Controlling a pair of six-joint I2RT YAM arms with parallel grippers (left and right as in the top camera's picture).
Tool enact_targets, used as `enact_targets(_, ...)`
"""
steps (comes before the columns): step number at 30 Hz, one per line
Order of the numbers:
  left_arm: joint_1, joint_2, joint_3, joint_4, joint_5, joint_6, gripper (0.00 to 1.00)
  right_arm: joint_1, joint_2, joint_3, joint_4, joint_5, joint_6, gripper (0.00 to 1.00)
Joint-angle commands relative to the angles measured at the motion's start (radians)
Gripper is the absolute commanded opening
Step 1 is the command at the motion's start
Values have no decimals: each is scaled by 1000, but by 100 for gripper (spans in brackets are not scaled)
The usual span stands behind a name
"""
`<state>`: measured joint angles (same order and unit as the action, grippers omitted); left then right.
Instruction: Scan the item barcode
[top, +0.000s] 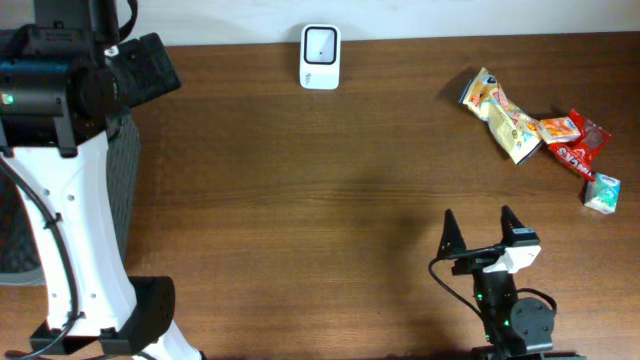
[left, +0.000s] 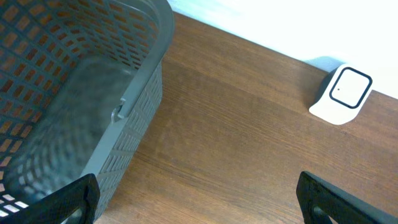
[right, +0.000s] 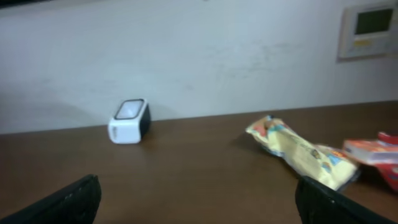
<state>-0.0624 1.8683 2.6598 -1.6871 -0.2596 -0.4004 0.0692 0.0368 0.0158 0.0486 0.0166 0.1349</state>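
Note:
A white barcode scanner (top: 320, 57) stands at the back middle of the table; it also shows in the left wrist view as scanner (left: 343, 93) and in the right wrist view as scanner (right: 129, 121). Four items lie at the right: a yellow snack packet (top: 503, 115), a red packet (top: 575, 140), a small carton and a small teal-and-white packet. My right gripper (top: 478, 222) stands open near the front edge, well short of them, with nothing between its fingers (right: 68, 202). My left gripper (left: 199, 205) is open over bare table beside the basket.
A grey mesh basket (top: 125, 170) sits at the left edge under the left arm, seen close as basket (left: 74, 81). The wall (right: 199, 56) rises behind the table's back edge. The yellow packet (right: 305, 152) lies ahead and right of the right gripper.

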Motion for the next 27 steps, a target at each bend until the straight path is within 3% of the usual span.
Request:
enact_targets(1,0,0,-1,-1,-7,12,99,-33,-34,-10,-92,-5,0,99)
enact_targets(11,0,0,-1,-1,-7,12,99,-39,-34,-10,-132,-5,-132,98)
enact_targets(27,0,0,-1,-1,-7,12,99,-37,-34,-10,-131,-9,-120,98)
